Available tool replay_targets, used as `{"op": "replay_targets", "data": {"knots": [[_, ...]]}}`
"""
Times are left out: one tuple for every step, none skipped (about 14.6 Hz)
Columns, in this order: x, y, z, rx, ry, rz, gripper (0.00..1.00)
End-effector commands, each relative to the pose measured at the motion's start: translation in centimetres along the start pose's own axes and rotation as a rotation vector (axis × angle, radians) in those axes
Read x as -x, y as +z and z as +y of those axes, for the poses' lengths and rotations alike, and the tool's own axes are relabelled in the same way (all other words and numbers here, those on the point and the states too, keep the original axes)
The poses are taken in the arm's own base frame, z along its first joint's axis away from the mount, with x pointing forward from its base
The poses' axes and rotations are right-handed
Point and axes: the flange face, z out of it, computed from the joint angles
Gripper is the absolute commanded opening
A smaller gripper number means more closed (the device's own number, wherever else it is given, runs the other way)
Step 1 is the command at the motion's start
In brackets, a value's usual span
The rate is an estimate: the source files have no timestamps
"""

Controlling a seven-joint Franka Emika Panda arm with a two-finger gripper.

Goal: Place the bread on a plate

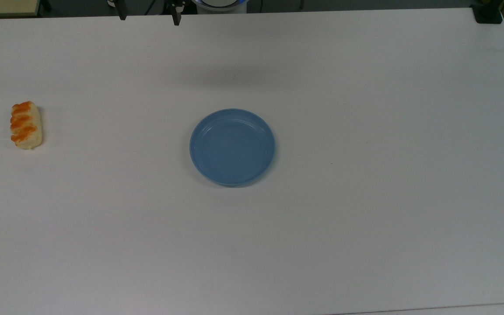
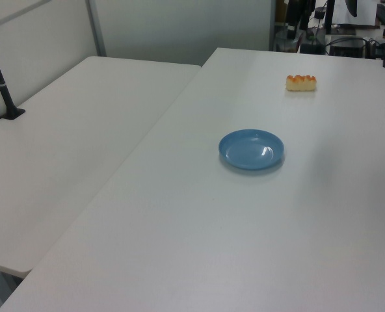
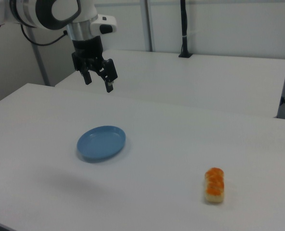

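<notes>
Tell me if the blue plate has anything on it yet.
Empty. The plate shows only its bare blue inside, and the bread lies apart on the table, far toward the top view's left.

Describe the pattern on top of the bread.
The bread is pale cream with orange-brown diagonal glazed patches, shown best in the top view.

Round light-blue plastic-looking plate (image 1: 232, 147): smooth, slight gloss, w/ bright glints. Wide white table top (image 1: 365, 218): matt, smooth. Small cream loaf w/ orange-brown patches (image 1: 26, 125): glazed on top, pale sides dull. Black gripper (image 3: 99, 80): matt.
</notes>
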Motion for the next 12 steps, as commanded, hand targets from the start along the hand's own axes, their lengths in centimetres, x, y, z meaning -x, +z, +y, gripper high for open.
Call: {"op": "replay_targets", "data": {"knots": [[0.32,-0.03,-0.04,-0.003,-0.011,-0.007,1.0],[0.37,-0.11,0.14,-0.003,-0.007,-0.007,1.0],[0.43,-0.19,0.12,-0.005,-0.005,-0.007,1.0],[0.43,-0.19,0.12,-0.005,-0.005,-0.007,1.0],[0.43,-0.19,0.12,-0.005,-0.003,-0.007,1.0],[0.43,-0.19,0.12,-0.005,-0.003,-0.007,1.0],[0.43,-0.19,0.12,-0.005,-0.003,-0.007,1.0],[0.43,-0.19,0.14,-0.004,-0.005,-0.007,1.0],[0.43,-0.19,0.12,-0.005,-0.005,-0.007,1.0],[0.43,-0.19,0.12,-0.005,-0.005,-0.007,1.0],[0.48,-0.26,0.13,-0.005,-0.005,-0.007,1.0],[0.66,-0.29,0.06,-0.004,-0.013,-0.014,1.0]]}}
